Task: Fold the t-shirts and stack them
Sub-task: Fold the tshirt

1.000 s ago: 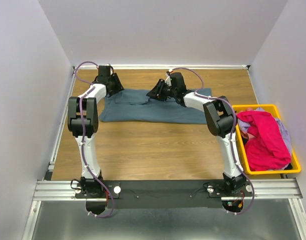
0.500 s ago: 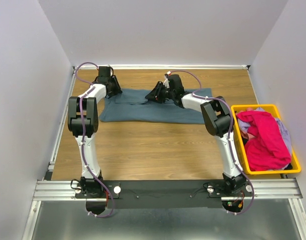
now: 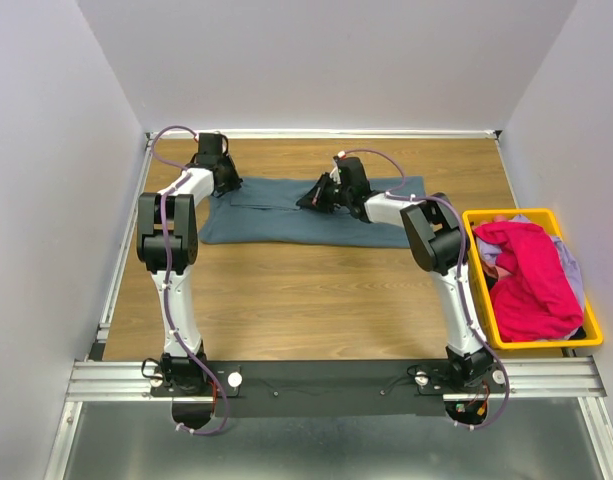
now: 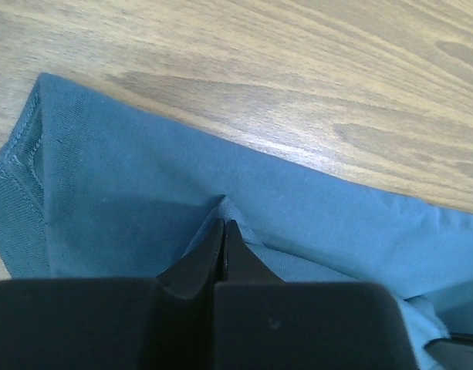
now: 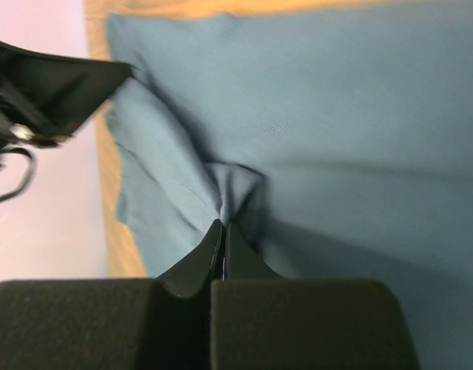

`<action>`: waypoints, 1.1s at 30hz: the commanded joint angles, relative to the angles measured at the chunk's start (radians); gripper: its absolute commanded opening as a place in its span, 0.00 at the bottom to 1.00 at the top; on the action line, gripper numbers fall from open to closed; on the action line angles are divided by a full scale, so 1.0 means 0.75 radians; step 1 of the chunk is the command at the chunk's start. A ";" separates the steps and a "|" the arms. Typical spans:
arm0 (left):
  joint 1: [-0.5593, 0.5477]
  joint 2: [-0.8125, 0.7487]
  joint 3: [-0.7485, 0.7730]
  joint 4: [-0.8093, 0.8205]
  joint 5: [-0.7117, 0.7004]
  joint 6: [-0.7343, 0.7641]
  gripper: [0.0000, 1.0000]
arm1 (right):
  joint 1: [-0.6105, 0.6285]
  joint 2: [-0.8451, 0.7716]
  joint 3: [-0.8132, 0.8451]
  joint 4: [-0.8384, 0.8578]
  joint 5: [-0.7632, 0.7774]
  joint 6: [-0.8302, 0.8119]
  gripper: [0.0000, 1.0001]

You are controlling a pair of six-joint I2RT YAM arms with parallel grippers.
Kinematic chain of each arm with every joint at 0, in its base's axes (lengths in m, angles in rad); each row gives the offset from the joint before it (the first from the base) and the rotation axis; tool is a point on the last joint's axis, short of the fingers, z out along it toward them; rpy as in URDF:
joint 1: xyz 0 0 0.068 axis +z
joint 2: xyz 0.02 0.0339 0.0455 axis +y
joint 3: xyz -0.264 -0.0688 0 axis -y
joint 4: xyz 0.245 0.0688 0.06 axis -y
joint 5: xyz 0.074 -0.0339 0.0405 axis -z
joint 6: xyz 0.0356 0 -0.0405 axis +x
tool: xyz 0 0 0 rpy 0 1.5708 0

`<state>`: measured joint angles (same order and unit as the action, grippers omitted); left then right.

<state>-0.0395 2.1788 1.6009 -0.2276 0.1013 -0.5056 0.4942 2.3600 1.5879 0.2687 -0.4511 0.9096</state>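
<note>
Yellow bin (image 3: 546, 343) at right edge of wooden table (image 3: 306, 290).

left fingers (image 4: 201, 262), right fingers (image 5: 197, 264) pressed together

Wood-grain table (image 3: 306, 300) between plain pale lilac walls (image 3: 316, 60)

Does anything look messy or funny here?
A little. The pink shirt is crumpled in a heap in the yellow bin. The blue-grey shirt lies mostly flat, with small puckers where the left gripper and right gripper pinch it.
</note>
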 commanded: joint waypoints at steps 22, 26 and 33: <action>0.016 -0.227 -0.077 0.152 -0.016 -0.011 0.72 | 0.010 -0.148 0.022 -0.025 0.154 -0.139 0.37; 0.006 -0.305 -0.136 0.174 0.006 -0.009 0.56 | 0.012 -0.169 0.026 -0.023 0.131 -0.168 0.37; -0.027 -0.348 -0.255 0.173 0.076 -0.054 0.38 | 0.010 -0.160 0.018 0.043 0.043 -0.159 0.37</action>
<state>-0.0486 1.9347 1.4754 -0.0906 0.1215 -0.5243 0.4965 2.2616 1.5887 0.2844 -0.3931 0.8112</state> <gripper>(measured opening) 0.385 0.371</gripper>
